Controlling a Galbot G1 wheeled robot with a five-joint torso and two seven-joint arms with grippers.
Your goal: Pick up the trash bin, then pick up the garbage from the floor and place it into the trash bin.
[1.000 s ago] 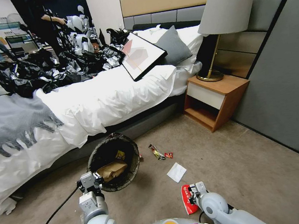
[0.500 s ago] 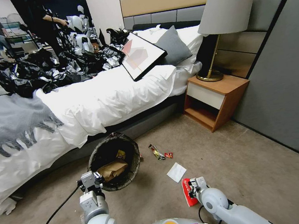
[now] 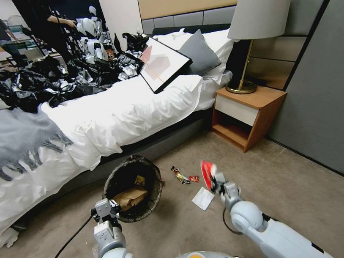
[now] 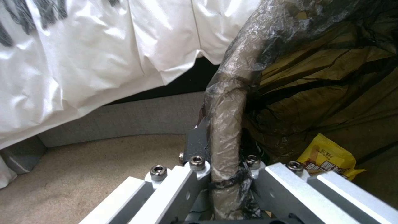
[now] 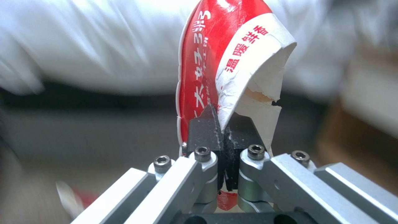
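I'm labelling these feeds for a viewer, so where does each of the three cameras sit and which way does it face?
Head view: on the robot's head, looking forward and down at floor, bed and nightstand; both arms show, left gripper and right gripper.
Left wrist view: on the left arm, facing along its fingers, shut on the trash bin rim.
Right wrist view: on the right arm, facing along its fingers, shut on the red-white snack packet.
Shared: head and left wrist views share the bin; head and right wrist views the packet.

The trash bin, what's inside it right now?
Inside the trash bin: a brown paper bag and a yellow snack packet. The black liner and the bag hide whatever lies beneath.
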